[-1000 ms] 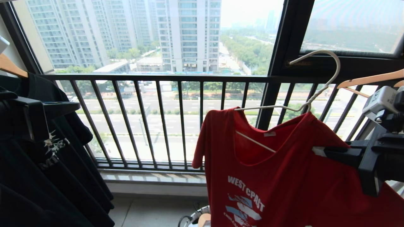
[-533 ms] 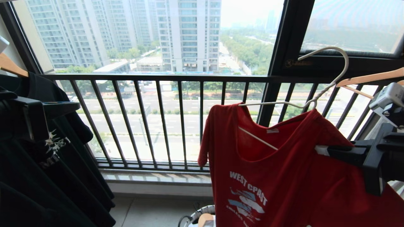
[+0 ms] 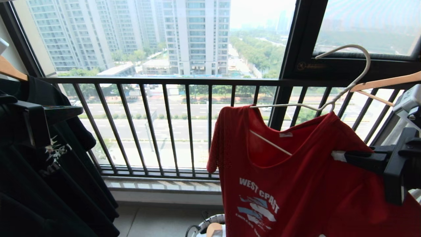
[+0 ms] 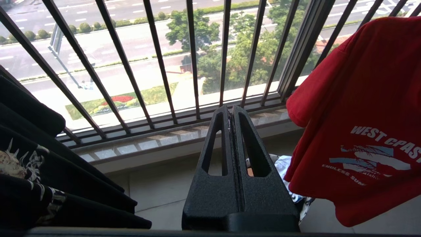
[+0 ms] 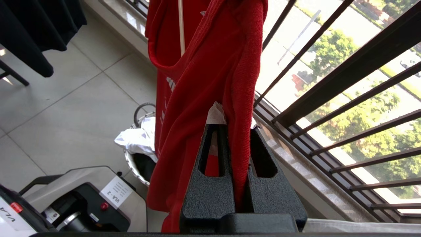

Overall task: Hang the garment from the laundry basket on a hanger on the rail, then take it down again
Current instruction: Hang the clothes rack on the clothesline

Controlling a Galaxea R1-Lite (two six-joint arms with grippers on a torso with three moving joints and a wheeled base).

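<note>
Balcony window, dark railing (image 3: 148,125) behind. Your right gripper (image 5: 234,130) is clamped on the red T-shirt (image 3: 296,184) at its shoulder, wire hanger (image 3: 329,98) above it; left gripper (image 4: 231,112), fingers together, holds nothing beside the black T-shirt (image 3: 49,171).

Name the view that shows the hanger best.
Head view: the hanger shows hook, twisted neck and an arm inside the red shirt. Right wrist shows only a thin white rod; left wrist shows none.
</note>
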